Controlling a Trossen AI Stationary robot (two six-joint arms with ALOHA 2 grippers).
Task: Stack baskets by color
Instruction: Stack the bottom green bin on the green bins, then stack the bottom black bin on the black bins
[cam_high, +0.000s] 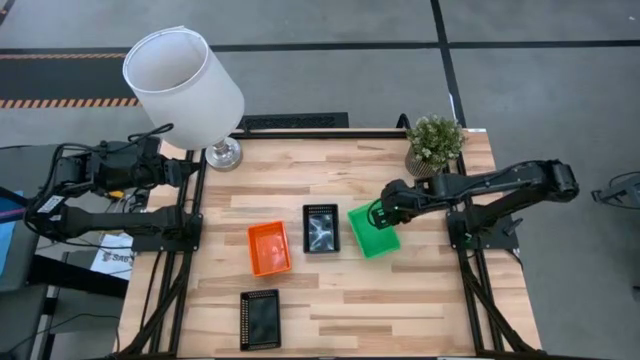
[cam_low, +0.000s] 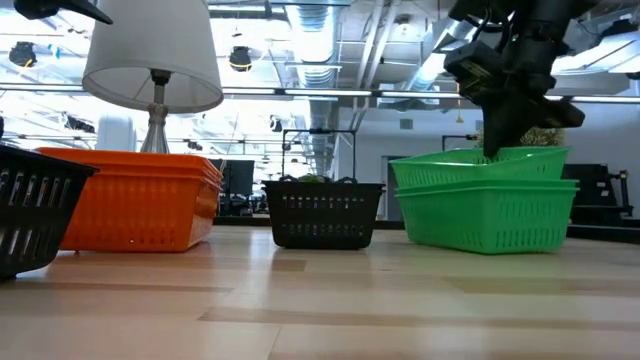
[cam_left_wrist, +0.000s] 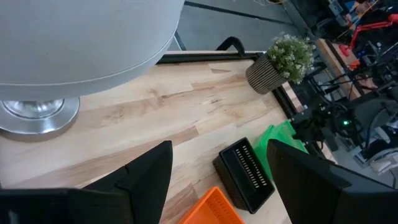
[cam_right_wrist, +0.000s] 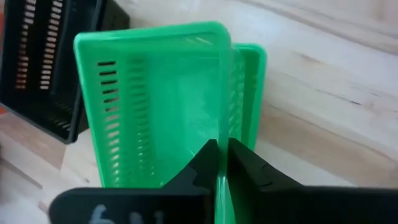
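Note:
Two green baskets (cam_high: 373, 232) sit right of the table's middle, the upper one (cam_low: 480, 165) nested askew in the lower one (cam_low: 487, 215). My right gripper (cam_right_wrist: 222, 163) reaches down onto the upper one's right wall and is shut on it. An orange basket (cam_high: 270, 247) and a black basket (cam_high: 322, 228) rest on their bases to the left of the green pair. Another black basket (cam_high: 260, 318) lies near the front edge. My left gripper (cam_left_wrist: 219, 149) hangs open, high over the table's left edge, holding nothing. My right gripper straddles the upper green basket's right long wall (cam_right_wrist: 224, 134), one finger inside the basket and one outside, the thin wall pinched between them. The fingers come from above, slanting in from the table's right. The basket sits slightly tilted in the lower green basket (cam_right_wrist: 252, 93).
A white-shaded lamp (cam_high: 185, 85) stands at the far left corner and a potted plant (cam_high: 435, 140) at the far right corner. Bare wood lies in front of the green baskets and along the right side.

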